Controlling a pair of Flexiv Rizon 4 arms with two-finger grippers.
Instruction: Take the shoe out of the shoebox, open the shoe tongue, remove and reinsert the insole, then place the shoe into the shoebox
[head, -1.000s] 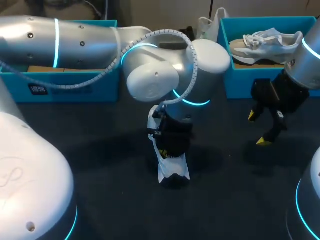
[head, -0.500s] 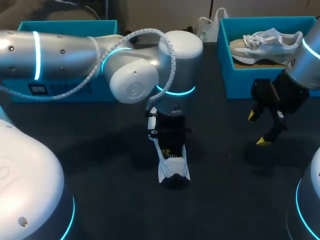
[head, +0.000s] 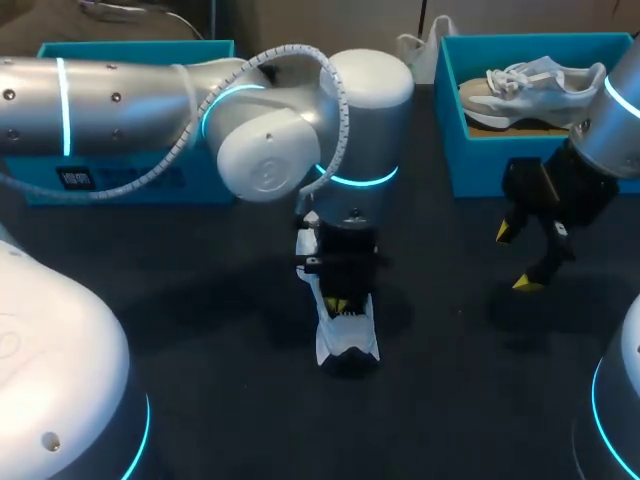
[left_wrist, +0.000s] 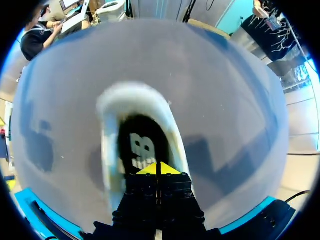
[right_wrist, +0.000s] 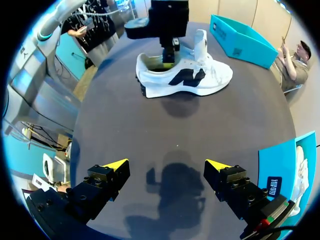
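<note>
Head view: the white shoe (head: 348, 335) stands on its sole in the middle of the dark desk (head: 200, 300), outside both blue boxes. The left end effector (head: 337, 305) points straight down into its opening. In the left wrist view the left end effector's (left_wrist: 159, 169) yellow tips are pressed together just over the dark insole (left_wrist: 137, 145); whether anything thin is caught between them cannot be told. The right end effector (head: 514, 258) hangs above bare desk in front of the right shoebox (head: 500, 160), which holds a second shoe (head: 530, 85). Its fingers are spread wide, well apart from the shoe (right_wrist: 185, 77) ahead.
</note>
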